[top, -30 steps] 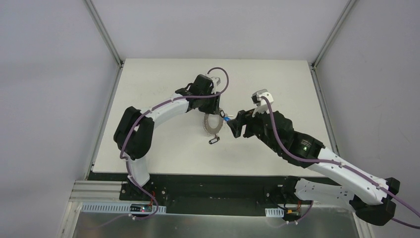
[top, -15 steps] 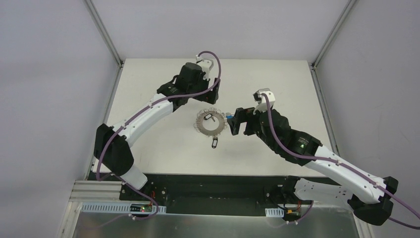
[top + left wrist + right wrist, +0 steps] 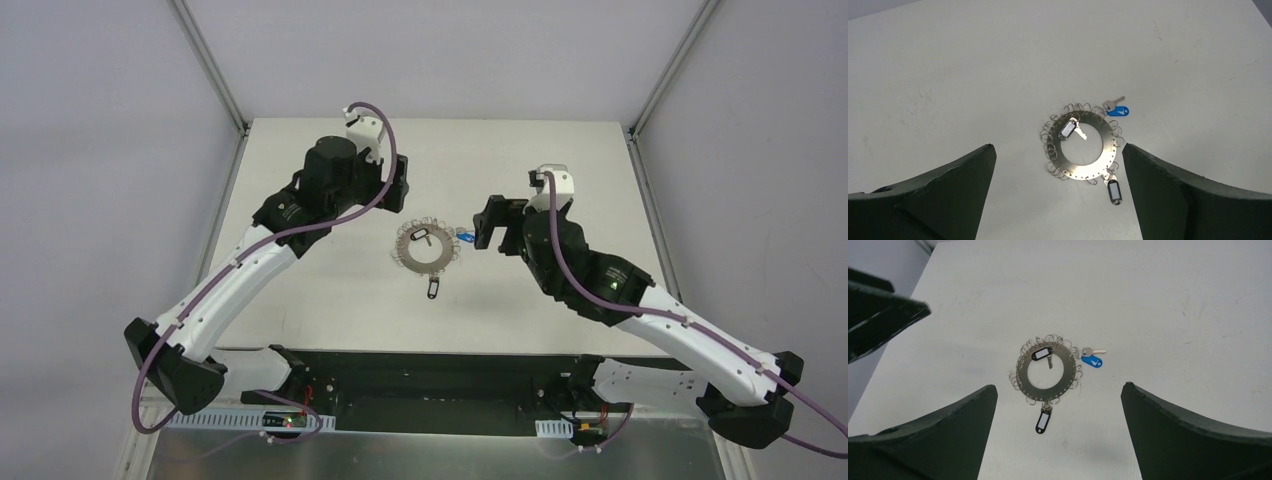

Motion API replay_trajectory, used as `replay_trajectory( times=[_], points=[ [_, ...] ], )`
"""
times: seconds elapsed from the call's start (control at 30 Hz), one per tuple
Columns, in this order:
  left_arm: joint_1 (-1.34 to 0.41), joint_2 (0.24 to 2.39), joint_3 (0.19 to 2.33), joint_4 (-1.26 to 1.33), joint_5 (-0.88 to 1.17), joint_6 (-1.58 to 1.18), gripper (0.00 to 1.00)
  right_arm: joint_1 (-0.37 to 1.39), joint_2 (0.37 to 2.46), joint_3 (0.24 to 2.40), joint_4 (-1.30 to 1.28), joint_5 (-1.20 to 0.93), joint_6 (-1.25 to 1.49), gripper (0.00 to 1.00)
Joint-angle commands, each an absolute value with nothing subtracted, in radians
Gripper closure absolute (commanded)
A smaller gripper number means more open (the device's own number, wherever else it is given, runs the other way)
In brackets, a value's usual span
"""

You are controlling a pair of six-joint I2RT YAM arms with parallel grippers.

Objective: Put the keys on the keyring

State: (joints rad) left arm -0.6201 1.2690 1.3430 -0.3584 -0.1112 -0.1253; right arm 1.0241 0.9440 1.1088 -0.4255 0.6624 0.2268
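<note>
The keyring [image 3: 424,247] lies central on the tabletop [image 3: 330,290], between left gripper [image 3: 397,188] and right gripper [image 3: 484,222] (both wide, empty).

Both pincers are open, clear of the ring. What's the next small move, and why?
Probably keep drawing the right pincer away from the blue-tagged key. It lies just outside the keyring rim on that arm's side, and I cannot tell whether it is on a loop. That pincer is open and empty.
</note>
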Motion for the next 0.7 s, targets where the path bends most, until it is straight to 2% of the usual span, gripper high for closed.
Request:
replay_trajectory(
  times=[0.0, 0.27, 0.4, 0.67],
  points=[
    [-0.617, 1.159, 1.276, -0.403, -0.203, -0.112, 0.01, 1.019, 1.022, 1.210, -0.495, 0.871, 0.290, 0.01],
    [-0.618, 1.048, 1.240, -0.516, -0.309, -0.144, 0.01, 1.019, 1.207, 1.411, -0.747, 1.032, 0.419, 0.01],
    [-0.617, 0.994, 1.222, -0.542, -0.324, -0.114, 0.01, 1.020, 1.245, 1.496, -0.834, 1.001, 0.450, 0.01],
    [-0.618, 0.943, 1.206, -0.547, -0.281, -0.088, 0.01, 1.020, 1.123, 1.367, -0.676, 0.958, 0.346, 0.01]
  ],
)
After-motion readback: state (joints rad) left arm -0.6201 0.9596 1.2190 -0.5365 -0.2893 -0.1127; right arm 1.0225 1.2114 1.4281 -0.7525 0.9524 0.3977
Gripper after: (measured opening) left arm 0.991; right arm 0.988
